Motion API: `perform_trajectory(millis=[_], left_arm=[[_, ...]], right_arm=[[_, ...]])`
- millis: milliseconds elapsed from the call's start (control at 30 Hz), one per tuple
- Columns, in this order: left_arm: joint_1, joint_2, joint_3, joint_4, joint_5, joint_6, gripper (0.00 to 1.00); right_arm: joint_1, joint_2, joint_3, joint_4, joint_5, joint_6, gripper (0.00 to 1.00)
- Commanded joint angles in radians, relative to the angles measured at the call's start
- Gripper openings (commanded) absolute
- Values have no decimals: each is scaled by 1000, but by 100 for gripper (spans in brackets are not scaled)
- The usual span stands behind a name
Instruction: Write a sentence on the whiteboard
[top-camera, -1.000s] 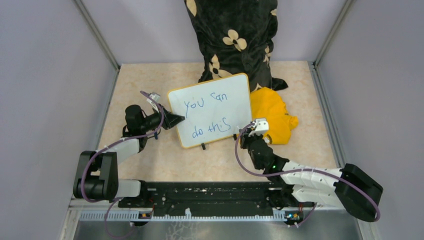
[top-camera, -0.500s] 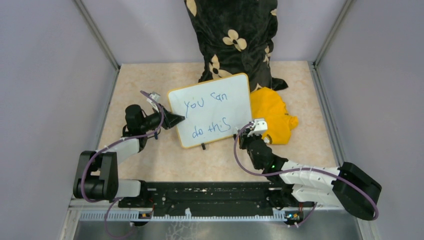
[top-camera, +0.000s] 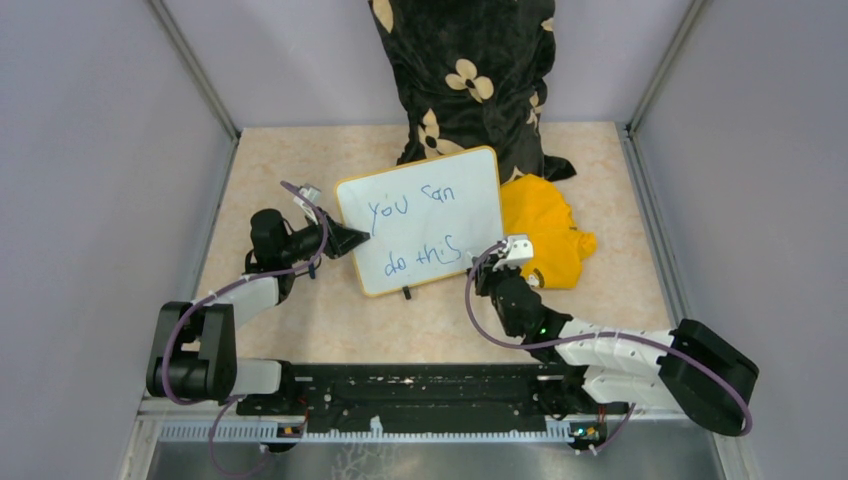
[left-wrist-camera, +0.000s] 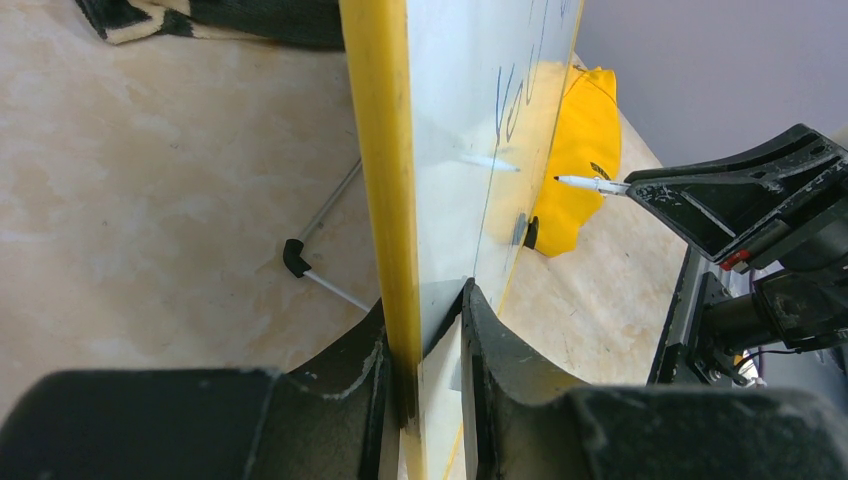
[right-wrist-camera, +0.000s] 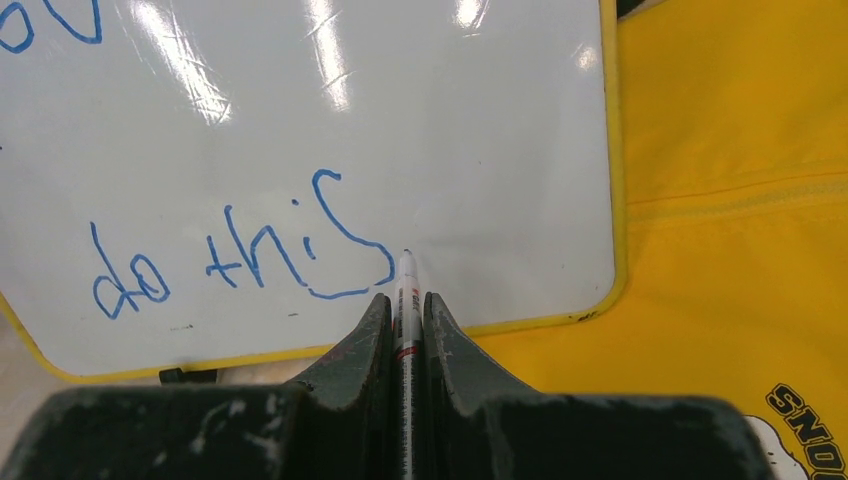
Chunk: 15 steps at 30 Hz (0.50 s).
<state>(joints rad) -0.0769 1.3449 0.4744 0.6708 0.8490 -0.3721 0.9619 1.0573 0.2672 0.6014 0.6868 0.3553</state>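
The left end effector (left-wrist-camera: 425, 300) pinches the left edge of the whiteboard (top-camera: 440, 185) between narrowed jaws, holding it upright on the table (top-camera: 300, 160). The right end effector (right-wrist-camera: 405, 300) is clamped tight on a marker (right-wrist-camera: 406, 270), whose tip sits just off the board beside the last letter of the blue sentence (right-wrist-camera: 250, 262).

2 black-and-white arms (top-camera: 250, 295) with looped purple cables (top-camera: 467, 300).

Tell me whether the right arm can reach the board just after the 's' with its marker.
Probably yes. The right gripper holds the marker with its tip just short of the whiteboard, right of the sentence; nothing stands between them.
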Motion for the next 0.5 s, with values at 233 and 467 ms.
perform_trajectory(millis=[233,467], left_arm=[[-3,28,3,-59,-102,90,0],[-3,30,3,-59,-102,88,0]], right_arm=[[2,12,48,39,13,17,0],[-5,25,48,35,13,17,0]])
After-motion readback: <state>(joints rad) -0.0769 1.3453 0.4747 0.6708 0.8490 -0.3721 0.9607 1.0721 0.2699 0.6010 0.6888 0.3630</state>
